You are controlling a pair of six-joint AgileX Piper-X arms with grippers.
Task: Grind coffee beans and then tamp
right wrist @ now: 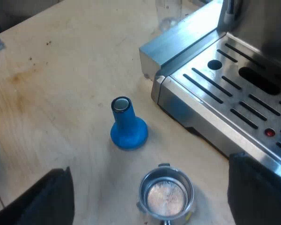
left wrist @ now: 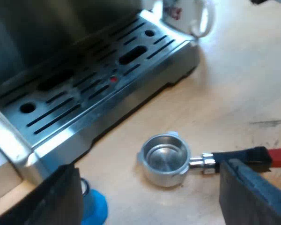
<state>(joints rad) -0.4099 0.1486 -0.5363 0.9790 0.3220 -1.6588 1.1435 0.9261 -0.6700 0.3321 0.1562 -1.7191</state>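
L gripper (left wrist: 149, 168): fingers wide, empty, over holder (left wrist: 164, 159) lying on bench (left wrist: 234, 84) by machine (left wrist: 84, 98), handle to 3 o'clock. R gripper (right wrist: 150, 164): wide, empty. Blue tamper (right wrist: 128, 124) upright, 11 o'clock of holder.

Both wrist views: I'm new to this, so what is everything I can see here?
Coffee machine: one, silver, slotted tray at its front.
Metal holder: one, silver cup with a dark handle ending in red, lying loose on the table before the machine.
Tamper: one, blue, upright on the table near the holder.
Mug: one, white, by a corner of the machine.
Glass: one, clear, by a corner of the machine.
Table: one, pale wood.
Left gripper: black fingers, open, over the holder.
Right gripper: black fingers, open, over the holder.
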